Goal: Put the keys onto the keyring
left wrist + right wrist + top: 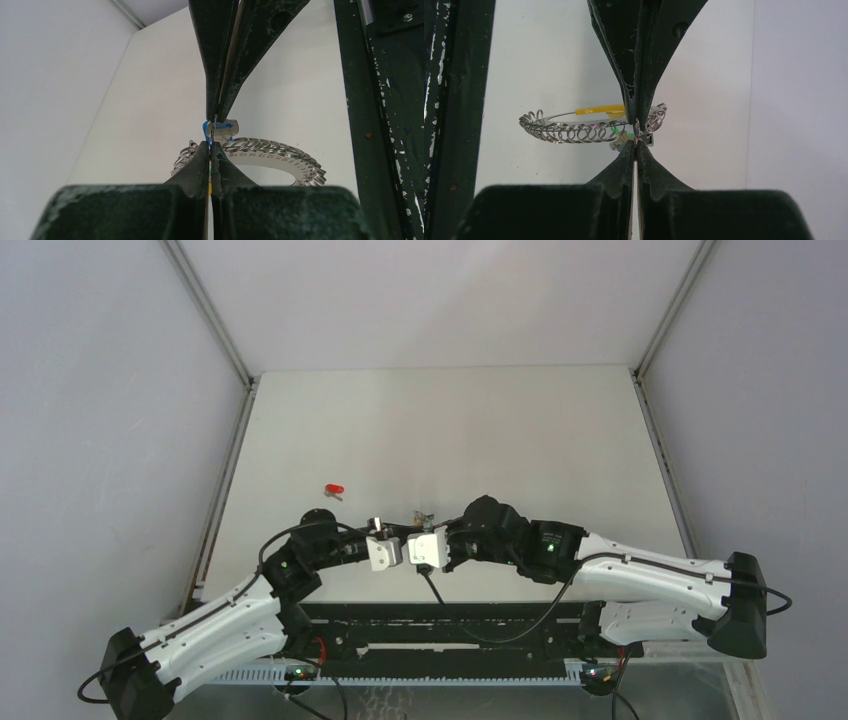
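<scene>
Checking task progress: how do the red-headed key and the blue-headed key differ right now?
Colour: the red-headed key has a red head, the blue-headed key a blue one. Place: the red-headed key lies alone on the table, left of both grippers; the blue-headed key is at the keyring, just beyond where the two grippers' fingertips meet. Both are tiny.

Top view: red key point(334, 489) too small for you to read its blade; keyring point(420, 514) only a speck | Left wrist: blue key point(222, 126) mostly behind left fingers point(197, 165); you cannot tell what they pinch | Right wrist: keyring's wire hidden where right fingers point(624, 165) meet; green bit point(616, 131) blurred.
</scene>
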### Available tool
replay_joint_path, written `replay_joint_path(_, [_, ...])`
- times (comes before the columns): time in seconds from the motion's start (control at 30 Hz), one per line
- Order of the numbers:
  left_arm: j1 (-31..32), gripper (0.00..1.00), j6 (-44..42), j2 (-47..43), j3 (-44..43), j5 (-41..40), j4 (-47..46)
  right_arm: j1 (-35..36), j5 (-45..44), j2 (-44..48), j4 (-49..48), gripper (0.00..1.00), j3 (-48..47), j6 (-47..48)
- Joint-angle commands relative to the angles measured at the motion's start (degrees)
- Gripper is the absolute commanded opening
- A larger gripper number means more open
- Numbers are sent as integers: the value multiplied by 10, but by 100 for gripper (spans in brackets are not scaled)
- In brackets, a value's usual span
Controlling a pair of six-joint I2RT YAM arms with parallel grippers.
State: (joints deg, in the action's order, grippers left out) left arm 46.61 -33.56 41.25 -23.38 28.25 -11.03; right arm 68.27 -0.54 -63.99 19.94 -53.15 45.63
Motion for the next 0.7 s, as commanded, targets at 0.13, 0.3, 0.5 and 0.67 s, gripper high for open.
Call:
replay_joint_path(0.13, [4, 0, 3, -4, -34, 15, -34, -2, -4, -5, -12, 0, -8, -13])
replay_joint_path(0.3, [4, 0, 3, -4, -34, 11, -34, -2, -7, -1, -13, 0, -8, -14])
replay_joint_path(0.5, [4, 0, -1, -4, -34, -3, -28, -1, -2, 10, -8, 0, -8, -14])
replay_joint_path(0.67, [4, 0, -2, -4, -36, -7, -23, 0, -4, 13, -10, 0, -8, -12])
